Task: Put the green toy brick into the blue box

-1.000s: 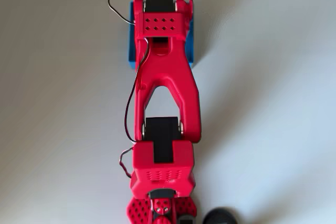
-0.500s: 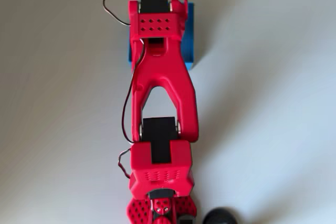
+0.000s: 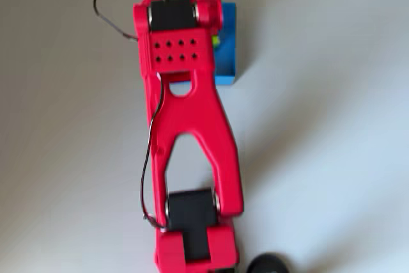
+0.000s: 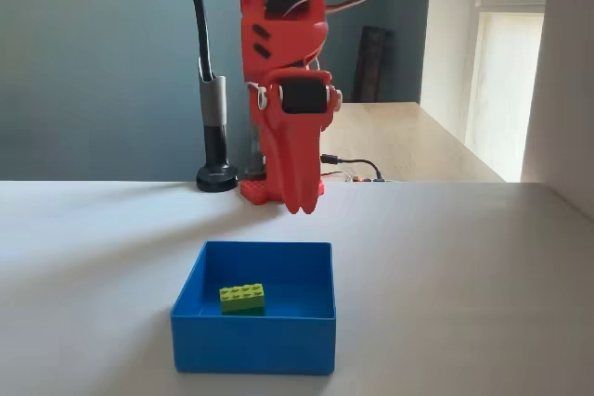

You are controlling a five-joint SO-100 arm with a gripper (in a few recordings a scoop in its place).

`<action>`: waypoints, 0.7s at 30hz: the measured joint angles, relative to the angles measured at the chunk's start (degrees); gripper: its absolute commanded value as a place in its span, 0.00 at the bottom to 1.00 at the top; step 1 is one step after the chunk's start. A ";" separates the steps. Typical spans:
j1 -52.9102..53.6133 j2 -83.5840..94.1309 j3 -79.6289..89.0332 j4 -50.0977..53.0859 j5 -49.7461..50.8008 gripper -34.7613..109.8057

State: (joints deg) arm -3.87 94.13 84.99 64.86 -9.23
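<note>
The green toy brick [image 4: 242, 297] lies flat on the floor of the blue box [image 4: 255, 345], left of its middle, studs up. Only a lime sliver of the brick [image 3: 216, 41] shows in the overhead view, beside the red arm that covers most of the box [image 3: 227, 62]. My red gripper [image 4: 301, 207] hangs fingers down behind and above the box's far wall. It is clear of the box, its fingers are slightly apart and it holds nothing.
A black pole on a round base [image 4: 216, 178] stands left of the arm's base, and the round base [image 3: 268, 264] also shows at the bottom edge of the overhead view. Cables [image 4: 357, 169] lie behind the arm. Bare white table [image 4: 464, 275] surrounds the box.
The arm has drawn back and swung left in the overhead view. This uncovers the box's right side and a sliver of the brick inside.
</note>
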 measured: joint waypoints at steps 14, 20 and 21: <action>0.70 30.32 34.72 -13.01 -0.26 0.33; 0.79 49.13 54.93 -17.49 -0.53 0.30; 0.79 52.21 58.01 -18.11 -0.53 0.30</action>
State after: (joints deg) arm -3.08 146.34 143.00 46.76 -9.76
